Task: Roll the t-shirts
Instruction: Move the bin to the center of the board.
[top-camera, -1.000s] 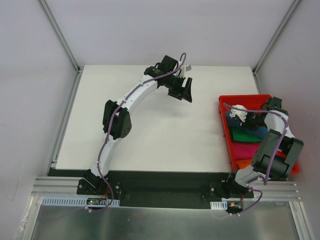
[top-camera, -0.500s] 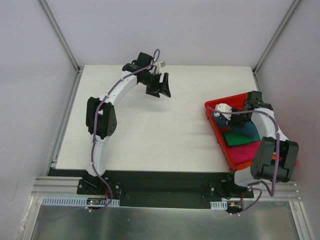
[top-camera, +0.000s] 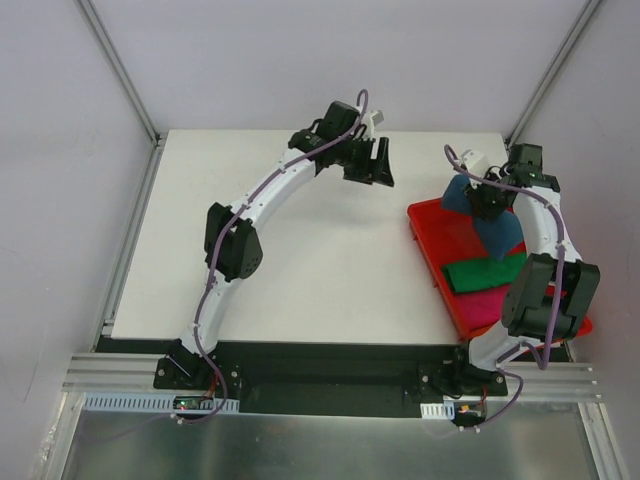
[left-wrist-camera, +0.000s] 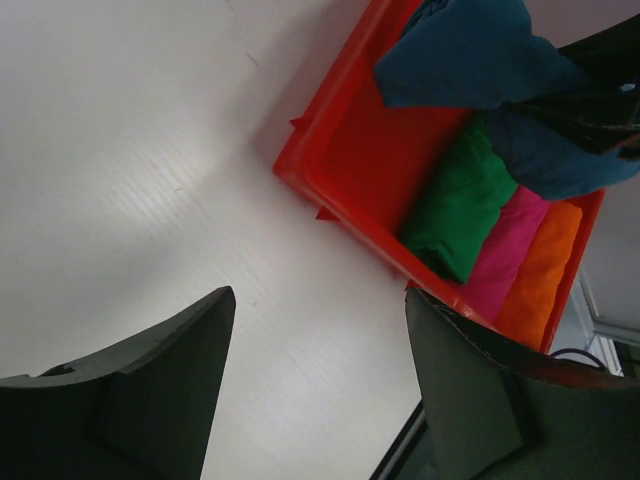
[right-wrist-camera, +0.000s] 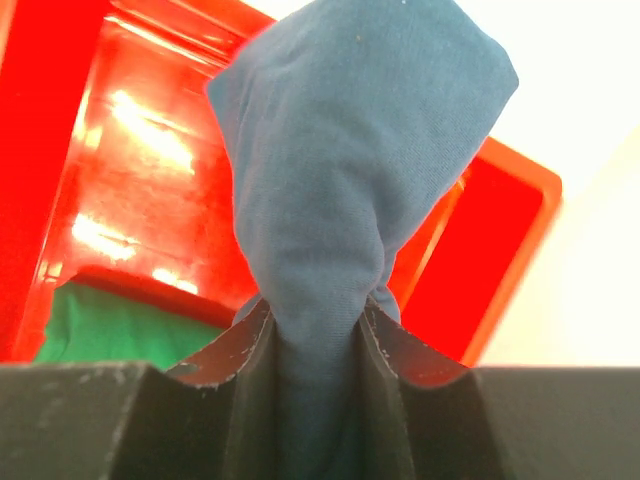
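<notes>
My R gripper (right-wrist-camera: 318, 330) is clamped tight on the teal-blue t-shirt (right-wrist-camera: 350, 150), which bunches btwn the fingers and hangs out past them over the red bin (right-wrist-camera: 40, 150). The green t-shirt (right-wrist-camera: 110, 330) lies beneath in the bin, w/ the pink t-shirt (left-wrist-camera: 505, 255) and orange t-shirt (left-wrist-camera: 545, 265) beside it. My L gripper (left-wrist-camera: 320, 298) is spread wide and holds nothing. Vs 0.5 s ago, R has risen w/ the shirt and L has swung toward the bin.
</notes>
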